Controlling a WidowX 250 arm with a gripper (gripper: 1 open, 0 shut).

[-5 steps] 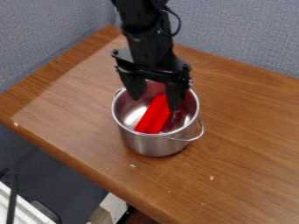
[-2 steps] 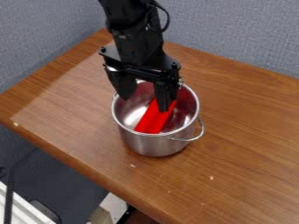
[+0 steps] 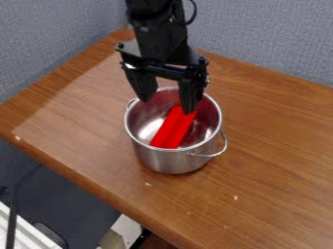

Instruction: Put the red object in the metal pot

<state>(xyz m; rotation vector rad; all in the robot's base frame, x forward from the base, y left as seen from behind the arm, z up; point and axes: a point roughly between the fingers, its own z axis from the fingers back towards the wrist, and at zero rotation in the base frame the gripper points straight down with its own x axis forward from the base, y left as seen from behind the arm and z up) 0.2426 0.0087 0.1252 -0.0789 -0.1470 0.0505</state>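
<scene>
The wooden worktop [image 3: 78,107] carried only the pot [image 3: 174,146], which stood near its middle, loop handle toward the front right. A grey wall [image 3: 53,29] rose behind. The arm [image 3: 159,24] came down over the pot's far rim, partly hiding it. The gripper [image 3: 164,97] hung with its fingers [image 3: 138,86] spread wide, holding nothing. The red block [image 3: 170,127] lay inside the pot, leaning, its long axis running from front left up toward the back right.

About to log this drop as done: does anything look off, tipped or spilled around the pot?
Nothing stands out. The metal pot stands upright on the table, the red object lies slanted inside it, and the gripper is open above it.
</scene>
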